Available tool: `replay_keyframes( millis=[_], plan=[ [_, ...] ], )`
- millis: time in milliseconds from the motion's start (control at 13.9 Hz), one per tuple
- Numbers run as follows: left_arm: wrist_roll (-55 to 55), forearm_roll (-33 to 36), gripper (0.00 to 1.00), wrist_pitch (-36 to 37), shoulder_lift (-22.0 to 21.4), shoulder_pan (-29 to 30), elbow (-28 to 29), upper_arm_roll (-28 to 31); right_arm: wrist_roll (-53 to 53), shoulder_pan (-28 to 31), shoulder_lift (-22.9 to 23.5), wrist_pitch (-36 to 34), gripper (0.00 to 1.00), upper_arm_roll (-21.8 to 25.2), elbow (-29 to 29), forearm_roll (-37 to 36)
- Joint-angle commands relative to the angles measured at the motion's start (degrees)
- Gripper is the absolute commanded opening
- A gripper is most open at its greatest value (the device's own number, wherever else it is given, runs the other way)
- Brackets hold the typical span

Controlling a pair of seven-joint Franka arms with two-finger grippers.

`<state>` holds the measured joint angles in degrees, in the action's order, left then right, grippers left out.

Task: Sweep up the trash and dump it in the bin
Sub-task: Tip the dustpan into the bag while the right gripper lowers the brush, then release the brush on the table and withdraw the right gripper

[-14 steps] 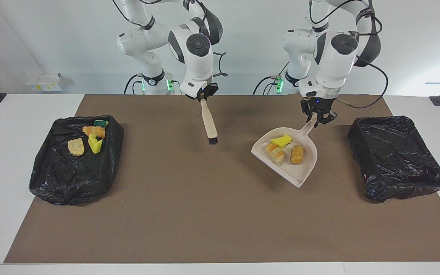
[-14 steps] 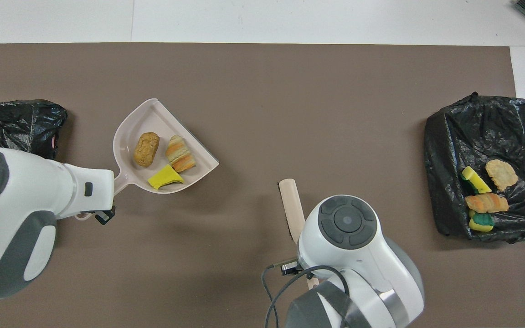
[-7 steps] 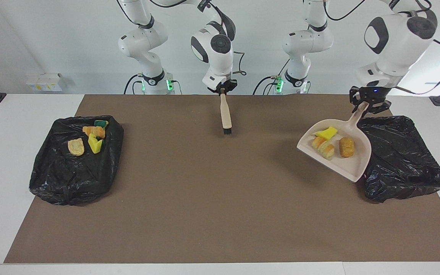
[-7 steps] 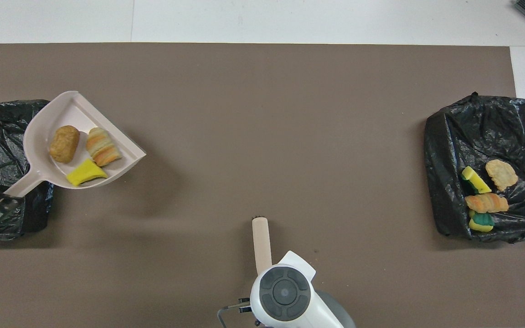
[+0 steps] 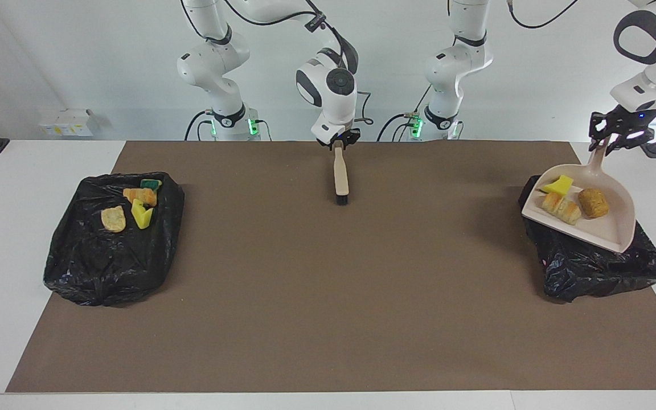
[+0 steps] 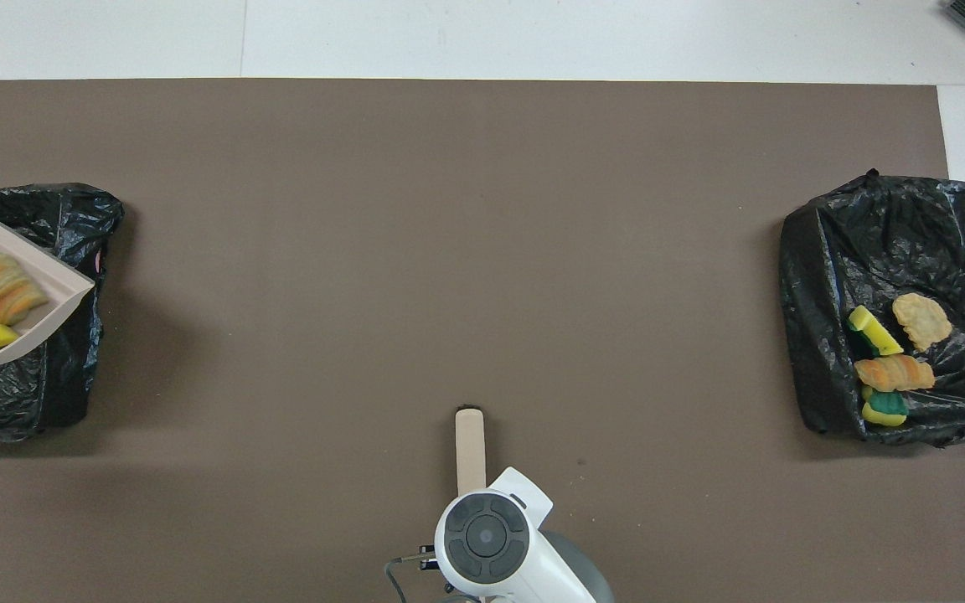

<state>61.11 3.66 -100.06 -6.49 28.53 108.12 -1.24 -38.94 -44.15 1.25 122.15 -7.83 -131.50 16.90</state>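
Left gripper [image 5: 613, 135] pinches dustpan [image 5: 607, 225] (trash [image 5: 561, 208] aboard), mouth away from robots.

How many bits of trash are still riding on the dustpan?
3. On the dustpan, held over a black bin: a yellow sponge piece, a striped bread chunk and a brown bread chunk.

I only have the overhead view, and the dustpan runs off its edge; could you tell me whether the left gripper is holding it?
Observer: Yes, the left gripper is shut on the handle of the dustpan, holding it up over the bin at the left arm's end.
Operator: Thank you. How many pieces are on it?
Observer: Three: a yellow sponge piece, a striped bread chunk and a brown chunk.
Operator: And where is the right gripper, please?
Observer: The right gripper is at the handle end of the brush.
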Motion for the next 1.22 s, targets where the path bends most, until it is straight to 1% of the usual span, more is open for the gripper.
replay_keyframes(
  millis=[0,72,144,215,287,359,574,718,790,933,1077,1148],
  plan=[
    [6.3,4.8,0.0,4.1,8.7,4.2,-11.8,-1.0,-1.0,0.9,-0.1,-4.8,1.0,0.5,4.4,0.1],
    [6.6,7.9,0.0,4.7,10.5,4.3,-13.6,-1.0,-0.6,2.1,-0.4,-6.2,1.0,0.6,5.8,-0.3],
    [6.7,9.9,0.0,5.0,11.2,4.2,-14.3,-1.0,-0.3,3.4,-0.5,-7.8,1.0,0.6,7.5,-1.4],
    [7.2,11.9,0.0,5.1,11.3,3.6,-14.3,-1.2,-0.3,4.6,-0.4,-10.5,1.0,0.6,9.7,-3.2],
    [8.0,15.9,0.0,5.3,11.5,3.1,-14.3,-1.7,0.6,6.2,-0.2,-13.4,1.0,0.5,12.3,-5.4],
    [8.3,18.8,0.0,5.8,11.7,1.7,-14.3,-1.7,2.8,8.1,-0.1,-16.3,1.0,0.5,14.7,-6.9],
    [9.3,23.4,0.0,5.8,12.4,0.7,-14.3,-1.7,12.7,14.2,-0.1,-24.2,1.0,0.6,21.5,-9.4],
    [9.2,27.5,0.0,5.4,12.5,-2.3,-14.0,-1.7,17.5,17.7,0.2,-29.3,1.0,0.5,26.5,-13.4],
    [9.1,30.0,0.0,4.6,12.5,-3.1,-13.7,-1.7,19.8,19.7,0.2,-31.0,1.0,0.5,28.4,-14.3],
    [9.0,33.0,0.0,4.6,13.9,-3.6,-14.2,-1.7,26.8,24.2,-0.2,-32.4,1.0,0.8,30.1,-15.2],
    [9.0,34.1,0.0,3.9,13.9,-4.5,-14.3,-1.7,35.6,29.1,-0.5,-34.2,1.0,1.0,32.1,-17.5],
    [8.9,34.2,0.0,3.5,13.9,-4.5,-14.3,-1.7,38.6,31.5,-0.9,-34.3,1.0,1.1,32.2,-18.3]
  ],
)
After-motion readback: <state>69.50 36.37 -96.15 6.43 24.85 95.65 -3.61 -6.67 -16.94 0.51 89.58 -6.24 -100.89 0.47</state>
